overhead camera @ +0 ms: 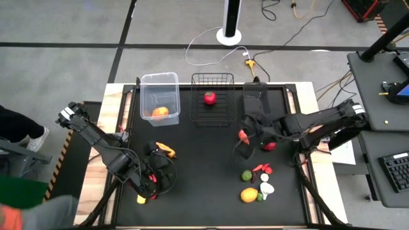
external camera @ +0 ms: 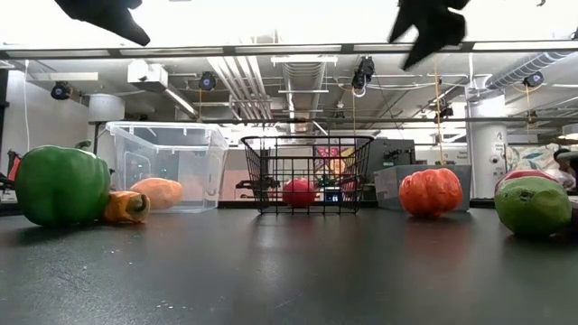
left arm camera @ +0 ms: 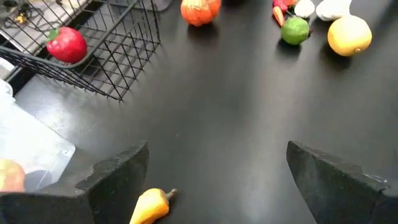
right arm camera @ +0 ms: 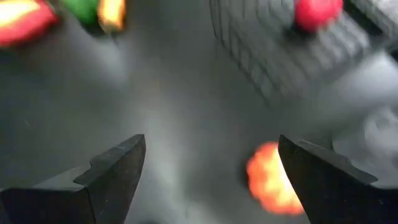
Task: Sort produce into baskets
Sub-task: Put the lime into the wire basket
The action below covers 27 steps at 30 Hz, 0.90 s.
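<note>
High view shows the right hand (overhead camera: pixel 245 145) just right of the frame's centre, above the black worktop (overhead camera: pixel 204 166), its fingers spread wide with nothing between them. An orange-red tomato (overhead camera: pixel 242 135) lies touching or just beside that hand at its upper edge; in the right wrist view the same tomato (right arm camera: pixel 271 177) sits low in the frame between the two dark fingers (right arm camera: pixel 109 174), on the worktop and not gripped. A red piece (overhead camera: pixel 270 145) lies just right of the hand.

The left hand (overhead camera: pixel 158 174) hangs in the lower left part of the frame, also spread wide and empty. A yellow-orange pepper (overhead camera: pixel 166 150) lies just above it, and a small yellow piece (overhead camera: pixel 141 200) near the lower edge of the worktop.

Lower right of centre lies a cluster: a green lime (overhead camera: pixel 246 175), a red chilli (overhead camera: pixel 261 168), a yellow lemon (overhead camera: pixel 249 195) and a white piece (overhead camera: pixel 266 189), all close together.

Along the upper edge of the worktop stand three containers in a row. The clear tub (overhead camera: pixel 144 102) at the left holds an orange fruit (overhead camera: pixel 160 112). The black wire basket (overhead camera: pixel 199 115) in the middle holds a red fruit (overhead camera: pixel 209 98). The dark bin (overhead camera: pixel 257 98) stands at the right, just beside the basket; whether it holds anything I cannot tell.
</note>
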{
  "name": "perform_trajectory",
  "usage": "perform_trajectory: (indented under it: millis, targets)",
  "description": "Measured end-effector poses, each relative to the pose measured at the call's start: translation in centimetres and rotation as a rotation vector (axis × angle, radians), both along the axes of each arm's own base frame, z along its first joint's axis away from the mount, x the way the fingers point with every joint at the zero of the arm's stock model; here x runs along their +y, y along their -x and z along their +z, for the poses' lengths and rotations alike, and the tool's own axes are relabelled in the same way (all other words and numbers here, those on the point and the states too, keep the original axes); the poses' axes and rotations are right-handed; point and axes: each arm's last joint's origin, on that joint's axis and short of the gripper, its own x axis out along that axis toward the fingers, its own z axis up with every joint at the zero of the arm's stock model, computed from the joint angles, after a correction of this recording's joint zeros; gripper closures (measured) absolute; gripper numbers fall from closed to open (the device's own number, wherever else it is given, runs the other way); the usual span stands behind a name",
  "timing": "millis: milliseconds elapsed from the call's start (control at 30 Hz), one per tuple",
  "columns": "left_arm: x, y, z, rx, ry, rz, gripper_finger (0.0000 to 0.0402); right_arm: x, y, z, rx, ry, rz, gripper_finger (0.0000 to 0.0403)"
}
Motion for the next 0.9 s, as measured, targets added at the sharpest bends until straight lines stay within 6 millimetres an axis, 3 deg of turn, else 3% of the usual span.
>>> perform_trajectory:
  millis: [333,600,667,800,900]
  targets:
    - [0.0,-0.1,0.0,-0.020,-0.019,0.001,0.0041,1.3,1.6,-2.1,0.251,-0.089,-0.140,0.0044]
    - [-0.4,-0.7,-0.6,-0.061,-0.104,-0.087,0.0041,3.1,1.2,-3.7,0.322,-0.171,-0.161,0.0044]
    - [-0.5,-0.9,-0.4,-0.072,-0.122,-0.113,0.0041,3.8,0.8,-4.3,0.344,-0.163,-0.106,0.0044]
    - [-0.7,-1.2,-0.2,-0.075,-0.182,-0.171,0.0041,6.5,-0.1,-6.4,0.438,-0.082,0.196,0.0044]
    - [-0.7,-1.2,-0.1,-0.070,-0.215,-0.191,0.0041,7.9,-0.8,-7.9,0.466,-0.052,0.292,0.0044]
